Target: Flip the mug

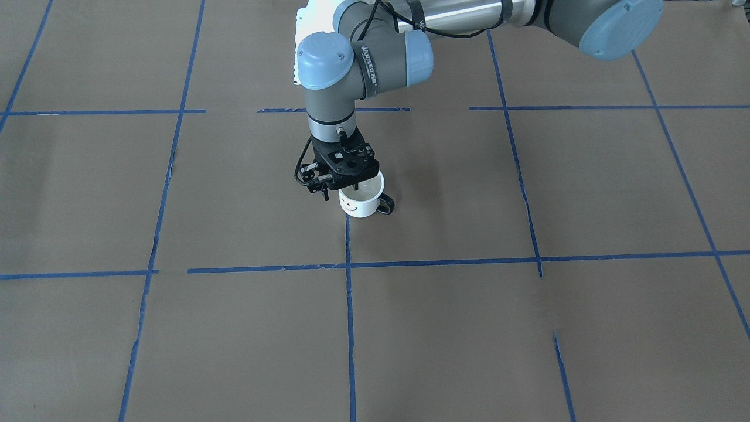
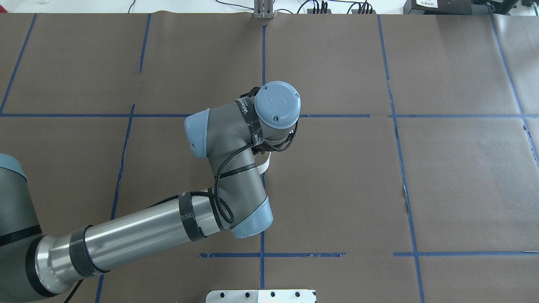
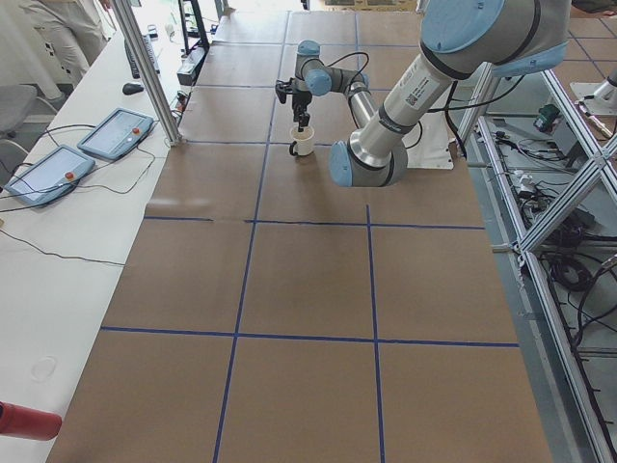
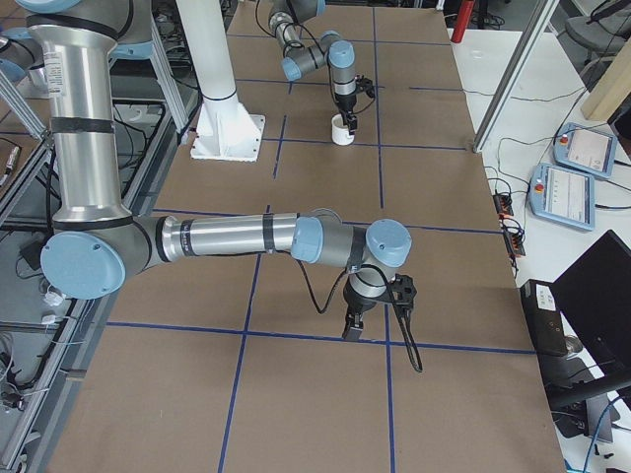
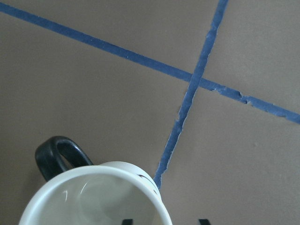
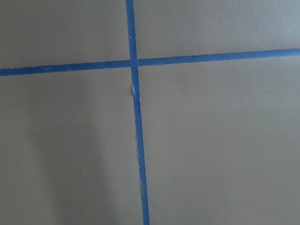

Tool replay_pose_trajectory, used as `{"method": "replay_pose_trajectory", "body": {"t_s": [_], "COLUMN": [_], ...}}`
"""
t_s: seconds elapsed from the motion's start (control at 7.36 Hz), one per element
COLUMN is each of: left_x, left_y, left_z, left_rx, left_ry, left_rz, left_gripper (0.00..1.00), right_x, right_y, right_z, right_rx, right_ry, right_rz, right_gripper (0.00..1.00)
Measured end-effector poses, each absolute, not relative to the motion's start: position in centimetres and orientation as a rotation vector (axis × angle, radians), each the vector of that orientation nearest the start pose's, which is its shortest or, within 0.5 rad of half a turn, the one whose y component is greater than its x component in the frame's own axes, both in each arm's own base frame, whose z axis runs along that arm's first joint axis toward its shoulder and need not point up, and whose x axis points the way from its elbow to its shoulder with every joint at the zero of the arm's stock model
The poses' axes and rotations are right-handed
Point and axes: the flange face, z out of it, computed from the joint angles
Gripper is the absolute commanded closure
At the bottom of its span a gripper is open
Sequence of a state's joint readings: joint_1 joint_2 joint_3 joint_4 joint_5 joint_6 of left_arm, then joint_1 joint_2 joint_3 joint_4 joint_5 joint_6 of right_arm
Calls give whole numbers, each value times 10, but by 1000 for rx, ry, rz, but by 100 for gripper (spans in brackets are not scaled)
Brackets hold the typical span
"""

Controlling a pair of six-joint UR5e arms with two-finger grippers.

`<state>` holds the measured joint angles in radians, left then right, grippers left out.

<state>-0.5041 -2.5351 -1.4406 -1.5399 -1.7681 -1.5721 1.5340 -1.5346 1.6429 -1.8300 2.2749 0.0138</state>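
Standing upright on the brown counter [image 1: 527, 328], mouth up, the mug [image 1: 362, 206] sits near the middle of the surface, just beside a blue tape line [image 1: 350, 305] that runs toward the operators' side. Its smiley face [image 1: 350, 205] looks toward the front-facing camera, and the dark loop handle [image 1: 385, 205] sticks out toward the robot's left. The left arm [image 1: 328, 64] reaches in over the counter with its wrist pointing straight down, so the left tool [image 1: 341, 192] hangs at the mug's rim, on the side away from the handle. From the left wrist camera two dark fingertips [image 5: 126, 221] show at the bottom edge, one over the pale interior and the other outside the wall, with the rim between them and a gap on either side: the tool is spread and straddles the wall without pinching it. In the overhead view the arm's wrist covers nearly all of the mug and leaves only a white sliver in sight. The right arm [image 4: 217, 236] is well apart from all this, toward the counter's end on the robot's right, its right tool [image 4: 352, 330] pointing down near a tape crossing [image 6: 132, 62]; whether those fingers are spread or pressed together I cannot tell, since its own wrist camera shows only bare counter and the blue lines
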Motion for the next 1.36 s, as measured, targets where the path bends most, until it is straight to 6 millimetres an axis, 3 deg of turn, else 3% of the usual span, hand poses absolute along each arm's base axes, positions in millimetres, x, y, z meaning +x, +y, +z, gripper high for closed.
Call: {"method": "replay_pose_trajectory", "body": {"t_s": [0.14, 0.27, 0.54, 0.68, 0.81, 1.09, 1.36], "left_x": [569, 520, 403, 350, 296, 180, 62], "left_y": [-465, -465, -472, -485, -500, -519, -516], "left_z": [109, 123, 179, 214, 255, 358, 468], "left_rx": [28, 52, 164, 204, 229, 257, 247], "left_ry": [872, 907, 898, 863, 820, 714, 670], "left_rz": [-347, -284, -172, -106, -16, 158, 287], "left_gripper": [0, 0, 0, 0, 0, 0, 0], "right_x": [51, 51, 51, 51, 51, 51, 51], "right_y": [-495, -495, -495, -495, -495, -495, -495], "right_z": [635, 635, 635, 635, 635, 635, 635], "right_rx": [-162, -162, -162, -162, -162, -162, -162], "right_ry": [-699, -699, -699, -699, -699, -699, -699], "right_rz": [31, 31, 31, 31, 31, 31, 31], "right_gripper": [0, 0, 0, 0, 0, 0, 0]}}
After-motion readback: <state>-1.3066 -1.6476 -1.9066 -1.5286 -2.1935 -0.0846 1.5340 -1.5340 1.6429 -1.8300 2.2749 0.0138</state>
